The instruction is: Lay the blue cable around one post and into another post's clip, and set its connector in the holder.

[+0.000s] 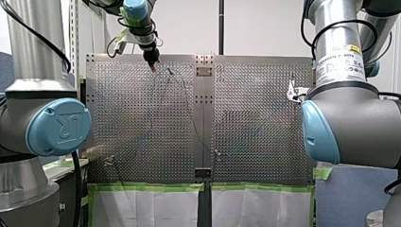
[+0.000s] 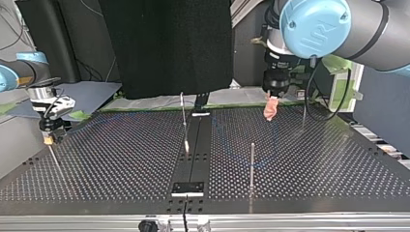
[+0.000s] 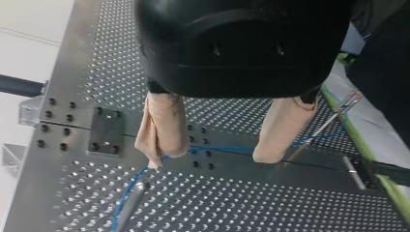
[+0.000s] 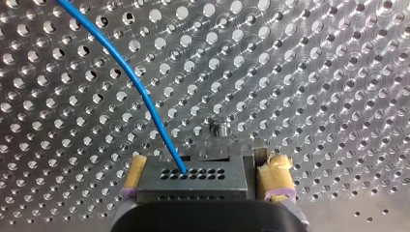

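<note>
While right tool [image 4: 207, 164] grips one connector [image 4: 193, 182] | one blue cable [image 4: 145, 99]

The front view is brightly, evenly lit, with a dull grey sheen on the table [image 1: 255, 94], broken by one darker patch on its right half; the top view is much dimmer, the table nearly black with faint glints on its holes and a lighter band along its near edge. In the left wrist view my left gripper [image 3: 210, 159] has a black, unlit body against bright metal; in the right wrist view light rings each hole, the blue cable [image 4: 139, 92] shows vivid, and the connector [image 4: 193, 181] is dark.
</note>
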